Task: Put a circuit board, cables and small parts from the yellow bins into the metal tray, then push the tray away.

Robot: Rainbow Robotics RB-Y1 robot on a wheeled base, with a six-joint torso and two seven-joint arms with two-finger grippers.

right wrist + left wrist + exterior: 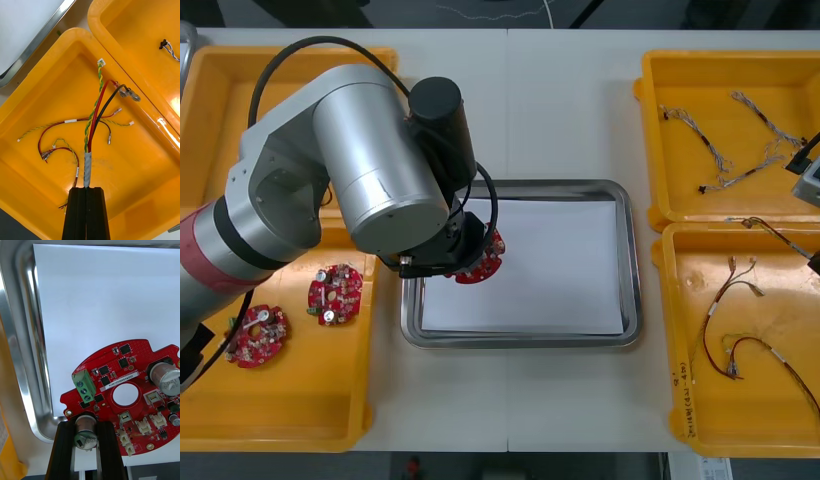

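Note:
My left gripper (468, 260) hovers over the left end of the metal tray (632, 262), which is white inside. It is shut on a round red circuit board (490, 262). In the left wrist view the fingers (63, 438) clamp a silver capacitor at the circuit board's (135, 352) edge, close to the tray's rim (22, 333). My right gripper (814, 262) is at the right edge, over the near right yellow bin (760, 420). The right gripper (87, 189) is shut on a bundle of red, black and yellow-green cables (93, 123) lifted above that bin's floor (142, 168).
Two more red boards (335, 293) (255, 336) lie in the near left bin (290, 410). Red and yellow cables (60, 125) remain under the held bundle. The far right bin (720, 90) holds thin twisted cables (760, 150).

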